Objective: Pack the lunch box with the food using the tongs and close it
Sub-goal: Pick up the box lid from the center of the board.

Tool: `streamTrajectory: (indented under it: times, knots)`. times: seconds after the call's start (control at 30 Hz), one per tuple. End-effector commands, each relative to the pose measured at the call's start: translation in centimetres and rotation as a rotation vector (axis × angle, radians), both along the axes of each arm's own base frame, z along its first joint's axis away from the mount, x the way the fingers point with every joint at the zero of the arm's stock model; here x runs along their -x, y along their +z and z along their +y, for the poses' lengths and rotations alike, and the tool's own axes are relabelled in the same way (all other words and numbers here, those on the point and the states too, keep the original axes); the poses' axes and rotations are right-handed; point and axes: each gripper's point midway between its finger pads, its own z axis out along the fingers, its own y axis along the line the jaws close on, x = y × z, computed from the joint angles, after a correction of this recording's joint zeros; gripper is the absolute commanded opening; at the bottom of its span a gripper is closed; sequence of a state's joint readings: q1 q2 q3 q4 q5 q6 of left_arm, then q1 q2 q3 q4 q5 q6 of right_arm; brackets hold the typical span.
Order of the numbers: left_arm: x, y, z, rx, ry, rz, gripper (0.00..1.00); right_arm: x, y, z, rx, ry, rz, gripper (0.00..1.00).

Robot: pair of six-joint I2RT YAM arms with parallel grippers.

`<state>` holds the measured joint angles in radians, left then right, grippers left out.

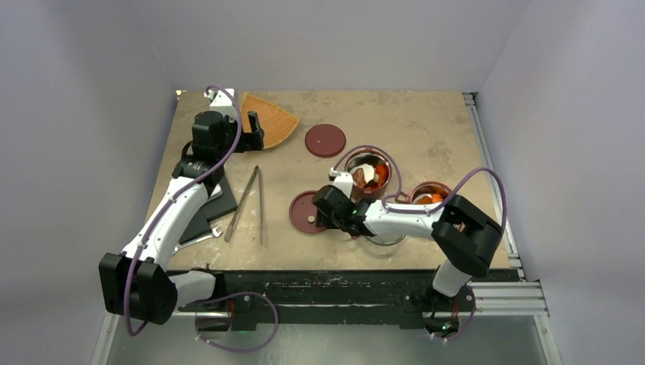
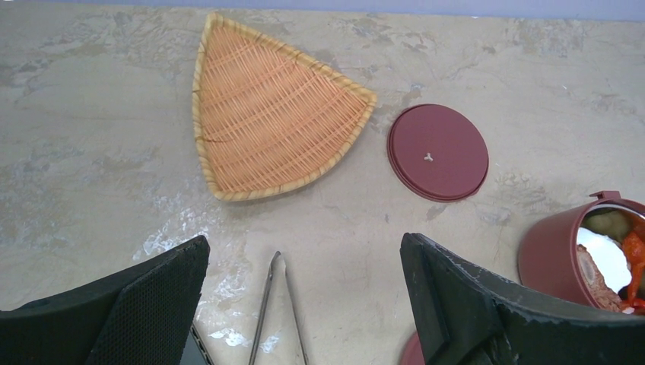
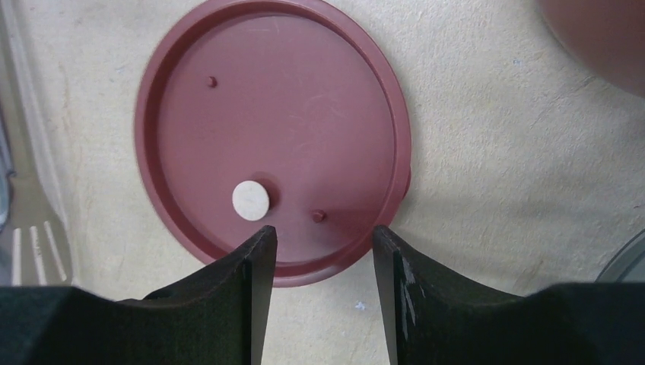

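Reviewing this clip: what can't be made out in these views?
Clear top lid: top view, mostly hidden under the right arm.
Right-hand bowl: top view, contents too small to identify.
Tongs: left wrist view, open ends cut off by the bottom edge.
Right tool against disc lid: right wrist view, contact unclear.

- Looks like a robotics lab cell.
- Boxed in by plain pale walls [image 1: 91, 61] around the bench [image 1: 426, 129].
- Fitted with metal rails [image 1: 509, 298] lower right, and cabled robot arms [image 1: 163, 220] bolted along the bottom.
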<state>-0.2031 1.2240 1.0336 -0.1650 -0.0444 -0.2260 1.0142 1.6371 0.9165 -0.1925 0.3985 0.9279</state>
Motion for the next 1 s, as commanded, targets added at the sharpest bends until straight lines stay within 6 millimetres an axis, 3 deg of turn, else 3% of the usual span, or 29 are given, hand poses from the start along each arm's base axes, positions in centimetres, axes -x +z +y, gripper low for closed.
streamTrajectory:
  times: [0.0, 0.5, 0.97]
  knots:
    - [0.1, 2.3, -0.3, 0.042, -0.009, -0.070, 0.95, -0.9, 0.3, 0.2, 0.016, -0.046, -0.014, 0.52]
    - [0.1, 2.4, -0.5, 0.051, -0.018, -0.068, 0.95, -1.5, 0.1, -2.7, 0.068, -0.139, -0.033, 0.51]
    - [0.1, 2.4, -0.6, 0.051, -0.023, -0.063, 0.95, -1.9, -1.4, -2.4, 0.109, -0.107, -0.012, 0.46]
